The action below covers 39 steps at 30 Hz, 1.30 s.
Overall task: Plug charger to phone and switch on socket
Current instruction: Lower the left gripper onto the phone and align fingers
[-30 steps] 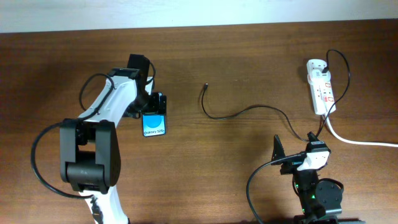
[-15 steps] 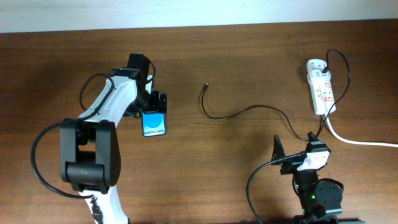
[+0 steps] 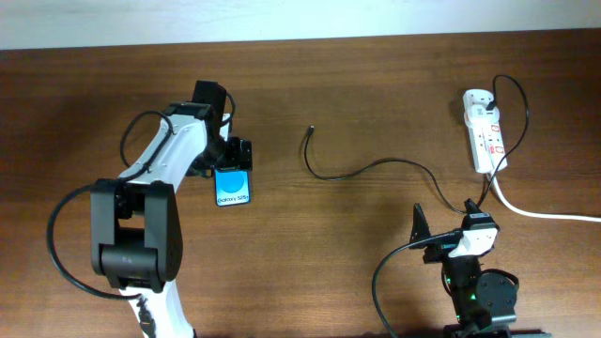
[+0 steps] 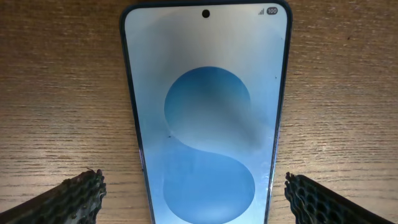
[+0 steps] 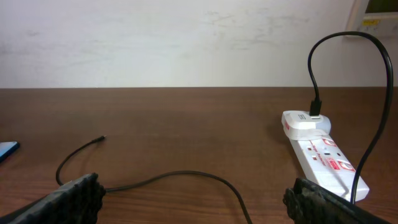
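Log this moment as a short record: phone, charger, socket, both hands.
phone: flat on the table, screen up, lit blue
charger: plug tip lies loose on the table, apart from the phone; other end runs to an adapter in the socket
socket: white strip, far right; switch state cannot be told
left hand: open, fingers either side of the phone, not touching
right hand: open, empty
status: nothing plugged into the phone yet
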{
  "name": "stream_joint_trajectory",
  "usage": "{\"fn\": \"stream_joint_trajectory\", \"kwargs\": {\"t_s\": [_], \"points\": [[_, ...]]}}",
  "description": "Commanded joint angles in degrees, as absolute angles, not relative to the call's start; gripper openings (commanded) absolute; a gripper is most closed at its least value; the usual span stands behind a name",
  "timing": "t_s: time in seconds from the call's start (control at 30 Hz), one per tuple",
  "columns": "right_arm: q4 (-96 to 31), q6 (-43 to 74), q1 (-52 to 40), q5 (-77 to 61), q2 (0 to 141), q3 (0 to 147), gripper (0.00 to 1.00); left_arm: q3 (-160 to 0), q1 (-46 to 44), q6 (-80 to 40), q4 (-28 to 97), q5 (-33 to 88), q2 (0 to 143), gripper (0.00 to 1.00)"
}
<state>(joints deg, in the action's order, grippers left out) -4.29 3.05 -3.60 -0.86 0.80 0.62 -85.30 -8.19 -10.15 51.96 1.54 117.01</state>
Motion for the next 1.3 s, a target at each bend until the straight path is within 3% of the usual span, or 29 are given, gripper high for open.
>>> {"fn": "stream_joint_trajectory", "kwargs": {"t_s": [0.0, 1.27], "points": [[-4.56, 3.29, -4.12, -0.36, 0.21, 0.32, 0.98, -86.02, -8.25, -10.68, 51.20, 2.17, 117.34, 0.99], [-4.56, 3.29, -4.12, -0.36, 0.21, 0.32, 0.98, -83.24, -8.25, -10.68, 47.18, 2.20, 121.08, 0.99]]}}
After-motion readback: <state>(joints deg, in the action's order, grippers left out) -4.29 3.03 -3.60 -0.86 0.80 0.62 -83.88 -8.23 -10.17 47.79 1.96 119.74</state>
